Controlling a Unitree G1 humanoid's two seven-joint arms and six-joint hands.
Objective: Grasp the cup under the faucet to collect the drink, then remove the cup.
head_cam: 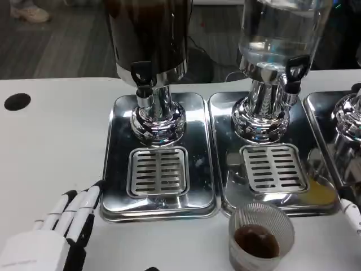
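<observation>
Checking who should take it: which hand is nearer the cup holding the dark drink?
Right. The right hand shows at the picture's edge, just right of the cup; the left hand hovers far across the table.

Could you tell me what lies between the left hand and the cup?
In the head view, only bare white table separates the left hand from the cup.

ribbed clear cup (261, 236) with dark drink stands upright on table.
</observation>
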